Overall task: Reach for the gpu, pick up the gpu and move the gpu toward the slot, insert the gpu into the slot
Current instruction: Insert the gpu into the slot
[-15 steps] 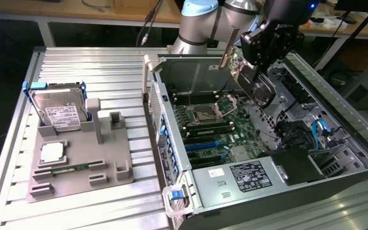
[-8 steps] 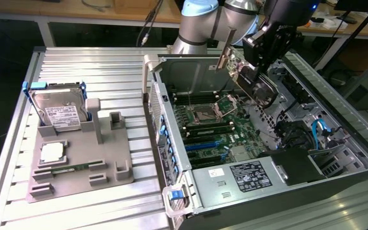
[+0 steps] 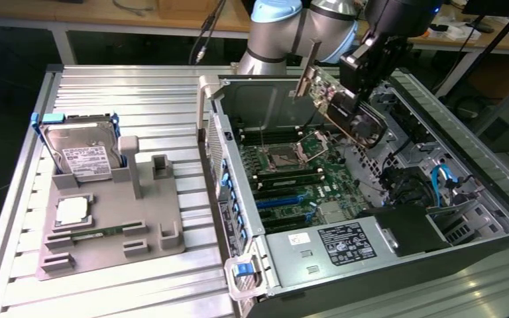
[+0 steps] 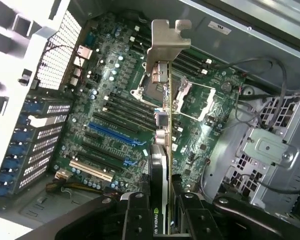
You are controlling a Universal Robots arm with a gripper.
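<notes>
The gpu, a dark card with a round black fan and a metal end bracket, hangs tilted above the open computer case. My gripper is shut on its upper edge. In the wrist view the gpu is seen edge-on between my fingers, with its bracket pointing away from the camera. The slot, a long blue connector on the green motherboard, lies below and to one side of the card, apart from it. From outside, the slot sits mid-board, nearer the case front than the card.
A silver processor socket and black memory connectors lie under the card. A drive cage with cables flanks it. Outside the case, a grey fixture holds a hard drive and a memory stick.
</notes>
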